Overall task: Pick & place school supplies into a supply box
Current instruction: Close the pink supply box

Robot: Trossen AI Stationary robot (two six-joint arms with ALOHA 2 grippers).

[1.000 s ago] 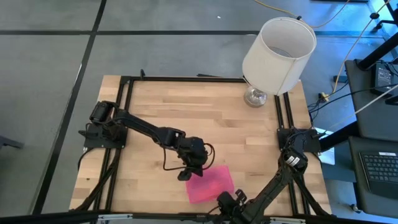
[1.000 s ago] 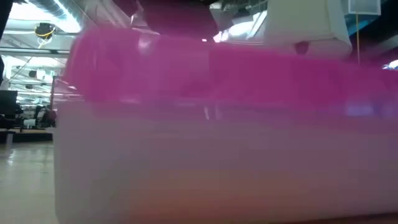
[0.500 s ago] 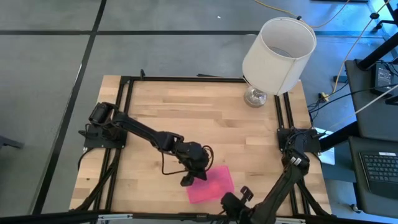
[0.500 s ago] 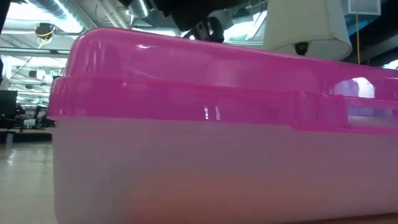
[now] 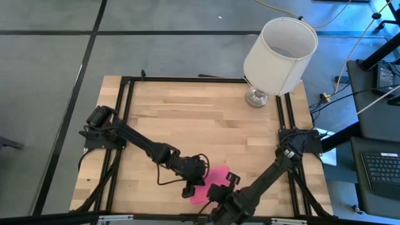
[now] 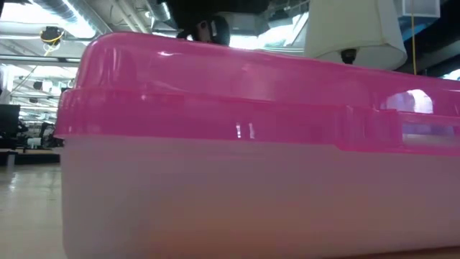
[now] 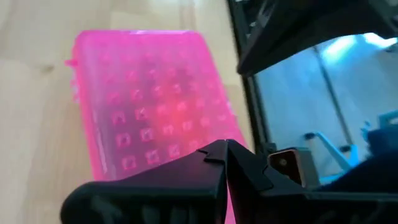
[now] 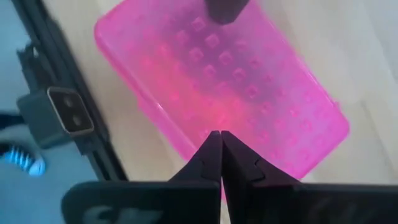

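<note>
While the supply box lies where it lay a second ago, at the bench's near edge, both arms have shifted. On the left, the left hand has slid toward that edge and now sits over the box's left end, fingers pressed shut on nothing. On the right, the right hand has swung up from the edge over the box's right half, covering much of it, likewise closed and empty. The pink lid with its raised square grid is shut on a cloudy clear base. A white-shaded lamp stands at the far right corner.
</note>
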